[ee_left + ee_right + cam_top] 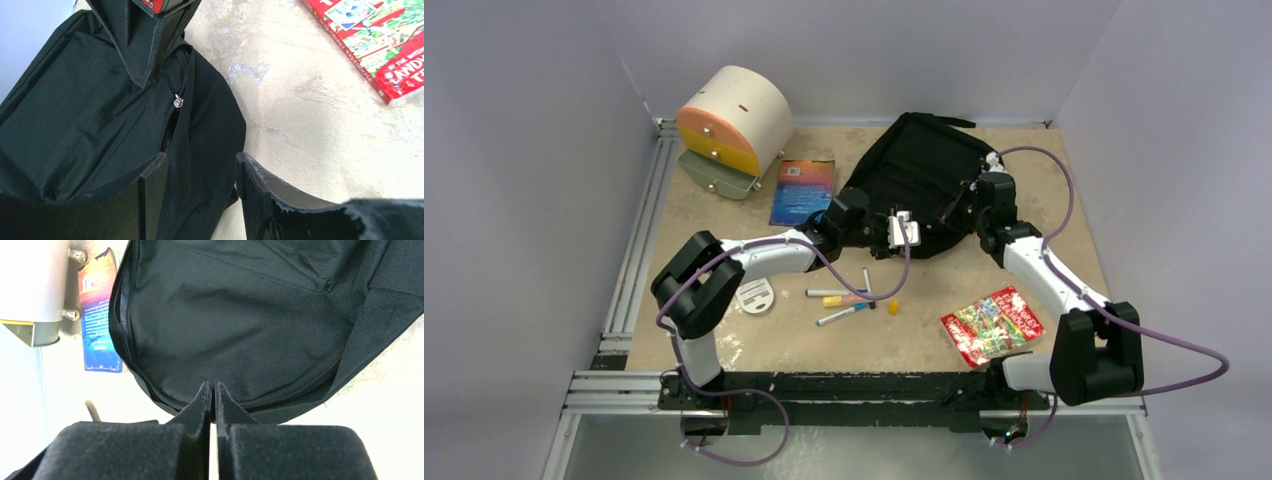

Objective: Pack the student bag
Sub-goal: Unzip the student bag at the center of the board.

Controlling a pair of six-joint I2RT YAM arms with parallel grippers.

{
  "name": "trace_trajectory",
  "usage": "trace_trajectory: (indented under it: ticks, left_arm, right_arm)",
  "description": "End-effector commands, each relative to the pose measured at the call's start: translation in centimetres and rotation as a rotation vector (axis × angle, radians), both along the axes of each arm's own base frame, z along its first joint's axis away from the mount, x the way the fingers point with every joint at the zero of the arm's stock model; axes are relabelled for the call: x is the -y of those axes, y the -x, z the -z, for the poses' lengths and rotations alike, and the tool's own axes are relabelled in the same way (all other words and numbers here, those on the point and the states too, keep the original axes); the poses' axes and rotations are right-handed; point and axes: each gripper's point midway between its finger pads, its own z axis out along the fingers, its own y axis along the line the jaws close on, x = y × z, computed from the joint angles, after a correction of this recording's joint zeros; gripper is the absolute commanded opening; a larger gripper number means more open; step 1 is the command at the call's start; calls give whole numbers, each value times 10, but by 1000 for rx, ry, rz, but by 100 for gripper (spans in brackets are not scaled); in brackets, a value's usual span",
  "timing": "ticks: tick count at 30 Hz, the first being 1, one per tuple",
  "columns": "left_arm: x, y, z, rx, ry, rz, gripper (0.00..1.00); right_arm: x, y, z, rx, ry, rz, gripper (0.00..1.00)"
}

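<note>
The student bag [919, 170] is a black fabric backpack lying flat at the back middle of the table. My left gripper [912, 236] is at the bag's near edge. In the left wrist view it [201, 157] is open, with a fold of the bag [200, 130] between the fingers and a gap beside the right finger [260, 190]. My right gripper [972, 200] is shut, its tips [212, 386] against the bag [240, 325] by the zipper. From the left wrist it shows as a black point [142, 75] just above the zipper pull [177, 102]. Whether it pinches fabric is not visible.
A blue book [803, 191] lies left of the bag, beside a cream-and-orange drawer box [732, 125]. Several markers [844, 298], a small yellow piece [893, 308] and a white disc [755, 295] lie in front. A red book [992, 324] lies near right.
</note>
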Motion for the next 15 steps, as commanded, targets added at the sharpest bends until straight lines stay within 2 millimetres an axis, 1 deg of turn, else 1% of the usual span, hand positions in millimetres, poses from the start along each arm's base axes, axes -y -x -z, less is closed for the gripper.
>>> trace_trajectory:
  ticks: [1, 6, 7, 9, 10, 15]
  left_arm:
    - [11, -18, -14, 98, 16, -15, 51]
    - [13, -22, 5, 83, -26, -30, 39]
    - [12, -23, 8, 79, -34, -39, 36]
    - [10, -25, 15, 66, -60, -51, 24]
    - [9, -25, 19, 59, -73, -56, 20]
    - [0, -23, 28, 48, -106, -82, 3]
  right_arm:
    - [-3, -2, -19, 72, -19, -23, 0]
    - [-1, -1, -17, 72, -17, -7, 0]
    - [0, -1, -16, 70, -16, -3, 0]
    - [2, -2, -14, 65, -13, 9, 0]
    - [3, -2, -12, 61, -10, 14, 0]
    - [15, -6, -2, 39, 14, 69, 0]
